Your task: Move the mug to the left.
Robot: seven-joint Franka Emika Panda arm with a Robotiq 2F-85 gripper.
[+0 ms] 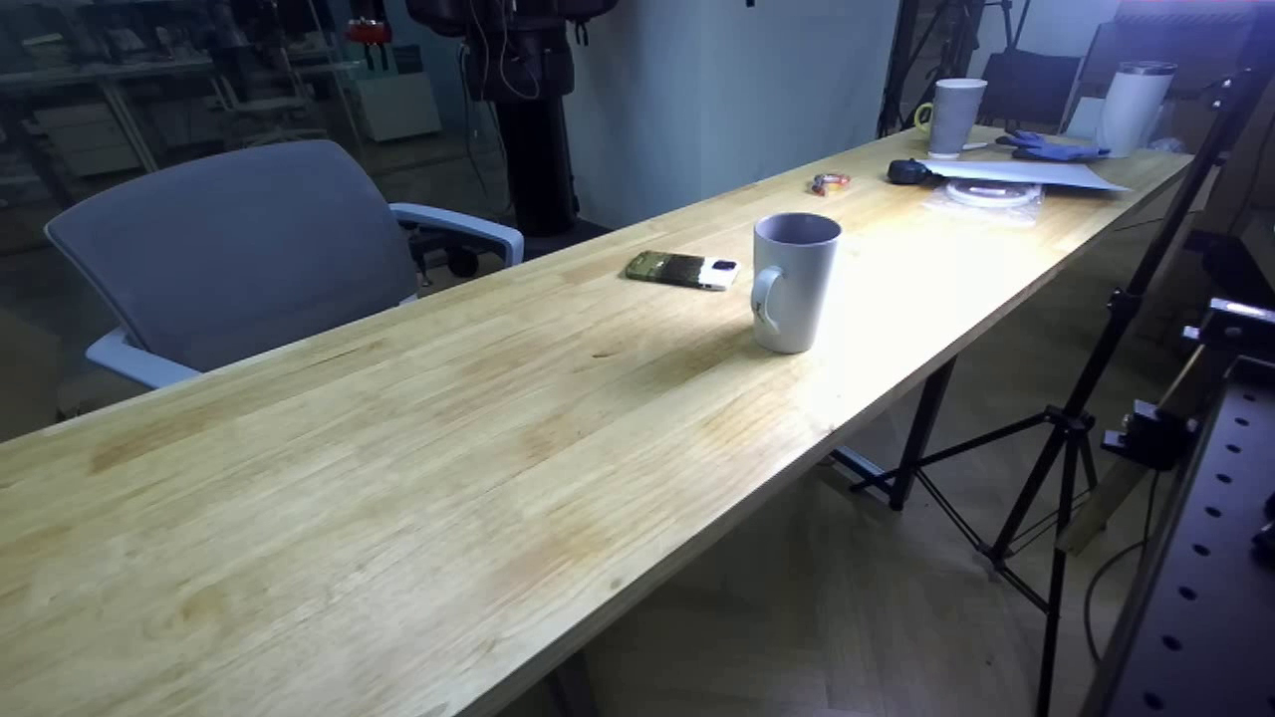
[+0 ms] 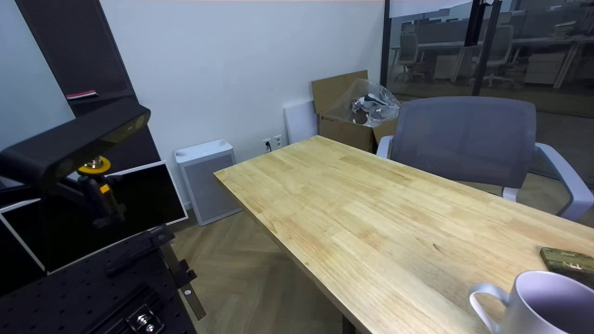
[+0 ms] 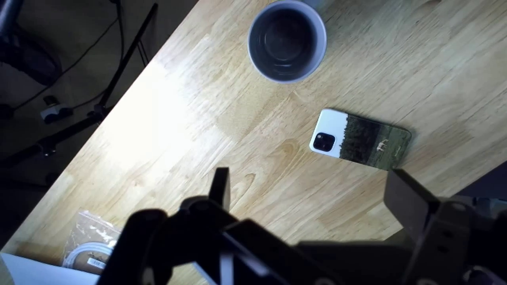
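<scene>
The mug [image 1: 797, 294] is tall, plain and light grey-white with a side handle. It stands upright on the wooden table in an exterior view. It also shows at the lower right corner of an exterior view [image 2: 522, 313], partly cut off, with its handle toward the left. In the wrist view I look down into the open mug [image 3: 287, 43] near the top edge; its inside looks empty. My gripper [image 3: 309, 178] is open, with its fingers wide apart and only table seen between them. It is apart from the mug. The gripper does not show in the exterior views.
A phone [image 3: 360, 139] lies flat beside the mug; it also shows in both exterior views [image 1: 682, 270] [image 2: 568, 262]. The table [image 1: 398, 498] has a long front edge. A smaller cup [image 1: 956, 115], a tumbler [image 1: 1136, 110], gloves [image 1: 1054, 147] and a bagged cable [image 1: 986, 194] are farther off.
</scene>
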